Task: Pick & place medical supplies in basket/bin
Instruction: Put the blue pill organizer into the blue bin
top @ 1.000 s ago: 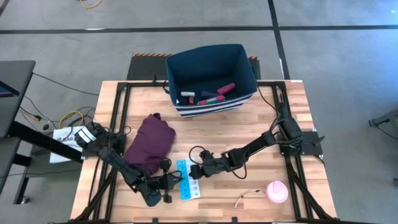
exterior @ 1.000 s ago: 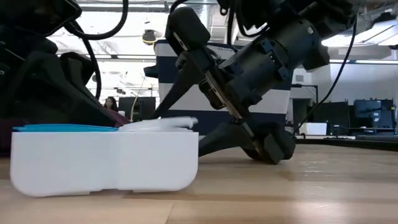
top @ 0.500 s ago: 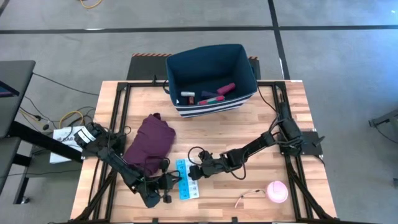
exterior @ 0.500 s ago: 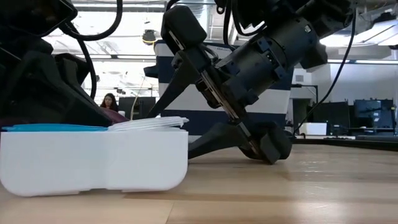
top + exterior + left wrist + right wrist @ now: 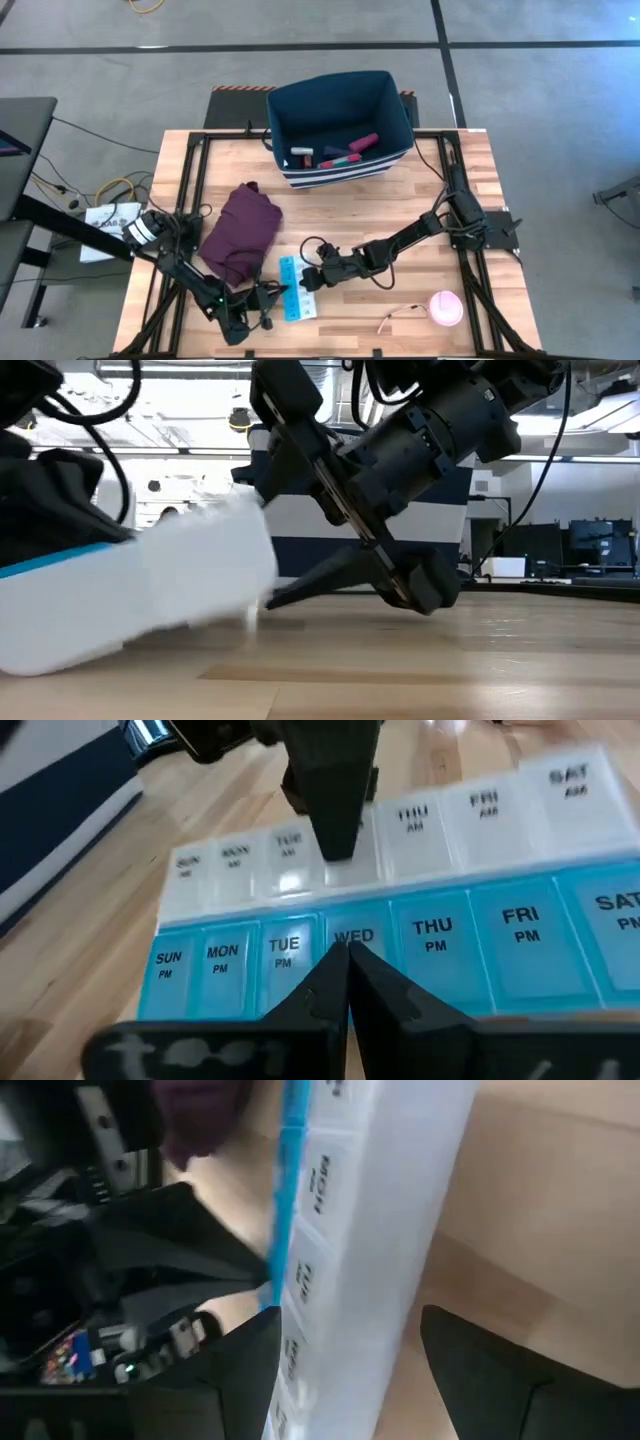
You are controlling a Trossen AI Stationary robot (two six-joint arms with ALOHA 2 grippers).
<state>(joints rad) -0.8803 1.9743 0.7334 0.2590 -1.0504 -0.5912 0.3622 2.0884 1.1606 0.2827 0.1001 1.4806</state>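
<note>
Both tools are crowding the pill organizer (image 5: 291,288), the left tool (image 5: 268,300) and right tool (image 5: 312,279) flanking it. The maroon cloth (image 5: 240,233) is blocking beside it; bare counter (image 5: 360,210) is lying open toward the bin (image 5: 340,125).

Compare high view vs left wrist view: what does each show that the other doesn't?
Only the high view: the several items in the blue bin, the maroon cloth, the pink disc, and both arms across the table.

Only the left wrist view: the day labels, SUN to SAT, blue row marked PM.

Both: the pill organizer, with the left gripper and right gripper on opposite sides of it.
</note>
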